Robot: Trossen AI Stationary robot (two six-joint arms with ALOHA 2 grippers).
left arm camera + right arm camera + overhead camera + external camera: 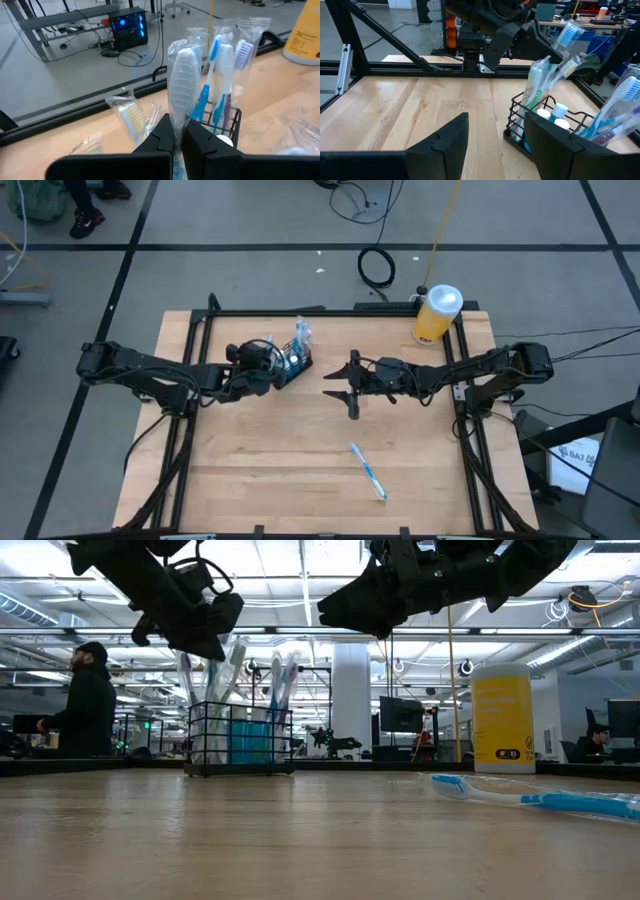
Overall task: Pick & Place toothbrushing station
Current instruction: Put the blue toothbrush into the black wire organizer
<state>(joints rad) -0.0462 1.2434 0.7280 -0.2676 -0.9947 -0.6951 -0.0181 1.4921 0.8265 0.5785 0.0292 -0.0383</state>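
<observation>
The toothbrushing station (297, 361), a black wire-mesh caddy (240, 745), stands on its base at the table's far middle. It holds several wrapped toothbrushes (220, 75). My left gripper (276, 371) is just left of it and above its left end (190, 625), shut on a white wrapped toothbrush (180, 80). My right gripper (346, 386) hovers to the caddy's right, open with nothing between its fingers (492, 137), pointing at the caddy (545, 125). My left gripper pinches the white wrapped toothbrush between its two fingers (162, 137), on the stem (178, 124) below its broad white end. That end sticks out beyond the fingertips, beside the brushes in the caddy. The fingers hide the toothbrush's other end and where it rests.
A blue and white toothbrush (368, 472) lies loose on the table's near right part (540, 800). A yellow bottle with a white cap (437, 313) stands at the far right corner. Other wrapped brushes stand in the caddy. A person (85, 705) stands beyond the table.
</observation>
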